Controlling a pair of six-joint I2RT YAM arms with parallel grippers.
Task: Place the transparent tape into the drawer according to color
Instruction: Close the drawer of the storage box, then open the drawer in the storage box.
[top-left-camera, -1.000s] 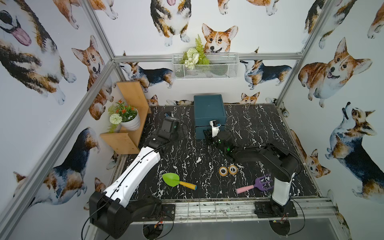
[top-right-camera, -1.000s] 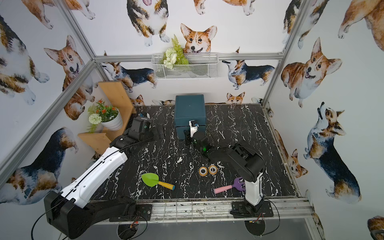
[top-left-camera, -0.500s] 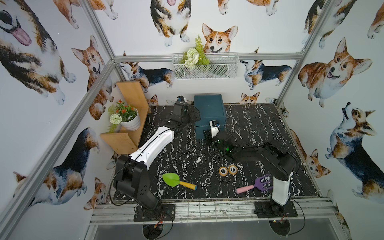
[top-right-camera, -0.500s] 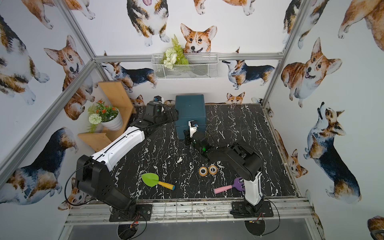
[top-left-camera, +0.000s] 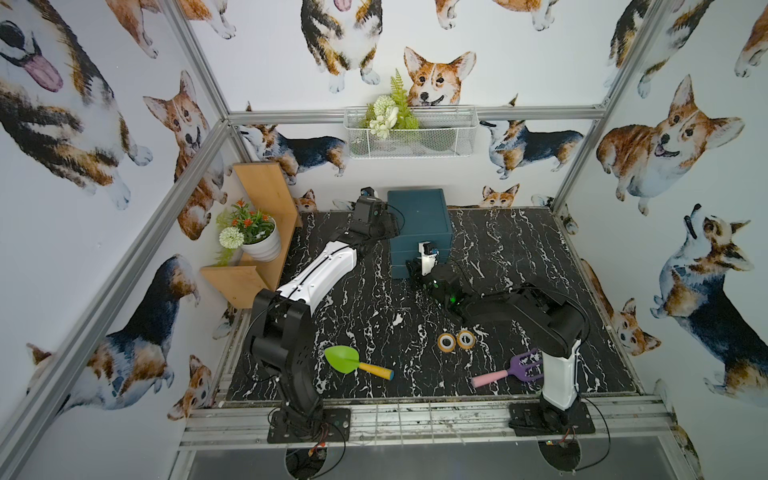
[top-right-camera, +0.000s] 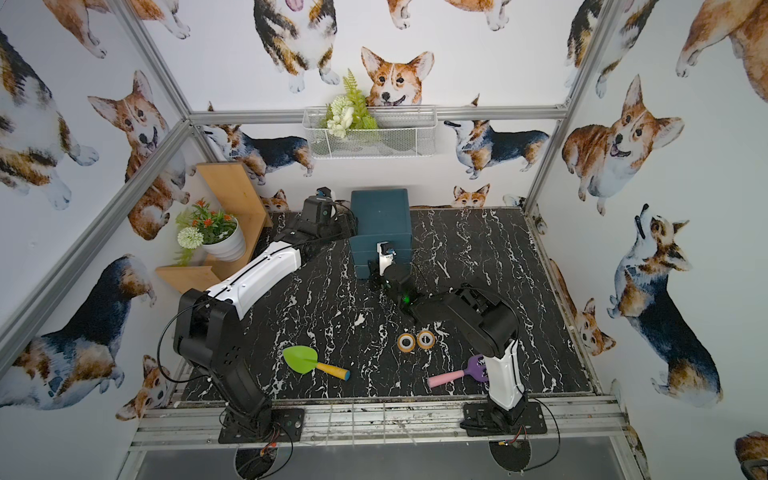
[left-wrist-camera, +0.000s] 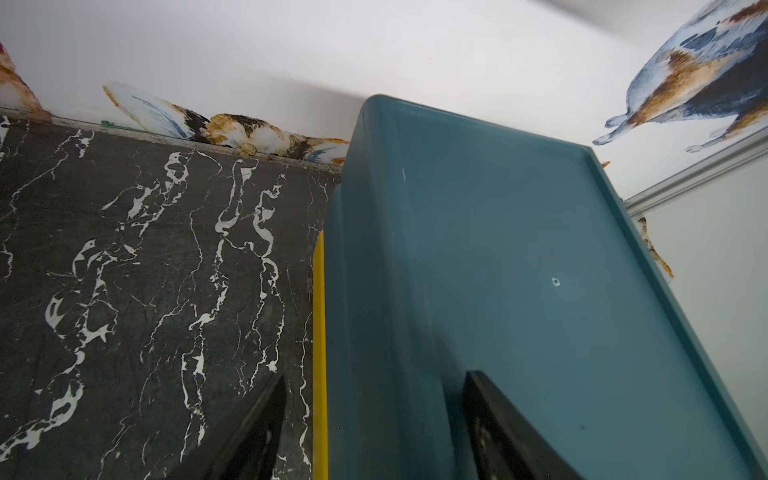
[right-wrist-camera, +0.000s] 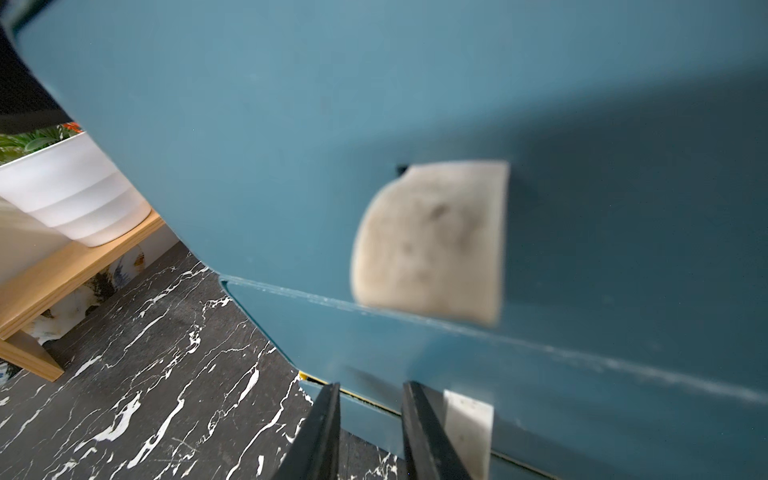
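Brings the left gripper (left-wrist-camera: 374, 376) across to the teal drawer cabinet (top-left-camera: 417, 216), jaws apart astride its side edge, likely bracing. Keeps the right gripper (right-wrist-camera: 372, 384) at the drawer front, jaws slightly apart, empty. Leaves two orange tape rolls (top-left-camera: 445, 341) on the table (top-left-camera: 374, 299). Shows pale pull tabs (right-wrist-camera: 432, 241) only at right wrist.

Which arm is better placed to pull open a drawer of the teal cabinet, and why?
Likely right: the right gripper faces the front of the teal cabinet, beside a pale drawer tab; the left gripper straddles its upper side edge.
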